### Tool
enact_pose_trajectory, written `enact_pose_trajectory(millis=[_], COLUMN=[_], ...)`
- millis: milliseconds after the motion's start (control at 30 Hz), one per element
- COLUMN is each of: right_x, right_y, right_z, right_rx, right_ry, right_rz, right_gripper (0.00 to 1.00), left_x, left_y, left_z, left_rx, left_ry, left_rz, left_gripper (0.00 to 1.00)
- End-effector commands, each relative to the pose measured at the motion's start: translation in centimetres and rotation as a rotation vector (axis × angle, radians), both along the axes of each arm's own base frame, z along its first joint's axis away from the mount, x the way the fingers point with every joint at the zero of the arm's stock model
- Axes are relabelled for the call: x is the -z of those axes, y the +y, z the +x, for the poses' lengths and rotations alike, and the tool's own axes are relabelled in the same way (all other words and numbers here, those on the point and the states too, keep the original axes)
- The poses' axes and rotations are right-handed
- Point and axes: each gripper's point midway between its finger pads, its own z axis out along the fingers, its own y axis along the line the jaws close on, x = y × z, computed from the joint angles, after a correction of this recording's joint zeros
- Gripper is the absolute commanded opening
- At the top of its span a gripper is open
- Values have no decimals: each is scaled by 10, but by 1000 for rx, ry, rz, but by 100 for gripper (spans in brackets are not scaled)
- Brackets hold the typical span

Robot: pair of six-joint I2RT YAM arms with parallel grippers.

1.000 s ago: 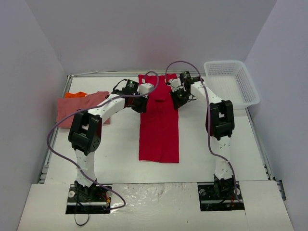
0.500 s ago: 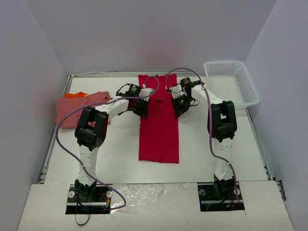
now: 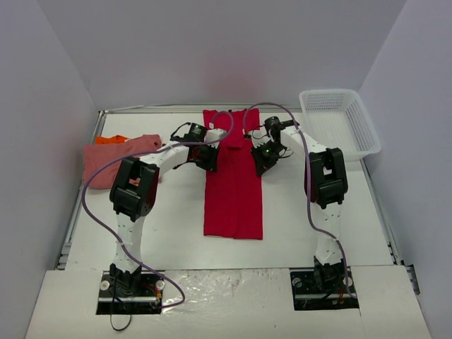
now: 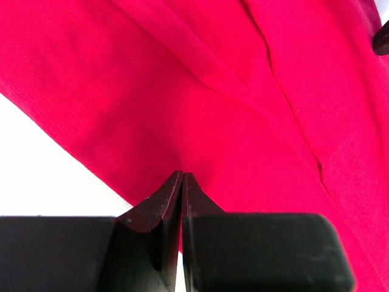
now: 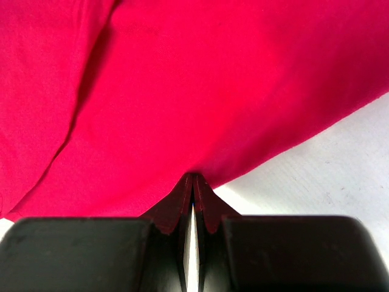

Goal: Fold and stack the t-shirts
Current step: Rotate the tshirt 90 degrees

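The bright red t-shirt [image 3: 233, 194] lies on the table as a long narrow strip, folded lengthwise. My left gripper [image 3: 210, 159] is at its left edge, about a third of the way down from the far end. In the left wrist view the gripper [image 4: 182, 176] is shut, with its tips on the red cloth [image 4: 231, 91]. My right gripper [image 3: 260, 164] is at the right edge opposite. It is also shut [image 5: 193, 177], with its tips on the cloth near the edge [image 5: 243, 91]. The salmon pink shirt [image 3: 116, 159] lies folded at the far left, with the orange shirt [image 3: 111, 139] showing from under its far edge.
A white plastic mesh basket [image 3: 340, 106] stands at the back right corner. Grey walls close in the table on three sides. Purple cables loop over both arms above the red shirt's far end.
Both grippers have moved only slightly toward me along the shirt's side edges. In the last half second only the right one shifted slightly.
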Motion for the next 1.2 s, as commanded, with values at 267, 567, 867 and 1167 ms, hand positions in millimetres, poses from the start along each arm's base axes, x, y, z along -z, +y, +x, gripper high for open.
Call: enact_pose_trajectory(millis=[267,567,867,1167], right_x=[9,40,52,60], right_y=[9,7,6,1], right_z=[-17,-20,-7,20], right_rx=[-41,-54,-47,-12], right_ry=[71,123,119,82], right_rz=[8,-18,-37,-53], right_gripper=[0,0,0,0], left_x=[-11,5,7,12], left_y=[-2,3,2,11], left_z=[10,8,24,48], left_rx=[-16,-29,-45,-88], left_ry=[-20,16,25,33], left_rz=[1,34,56,76], left_gripper=[2,2,2,2])
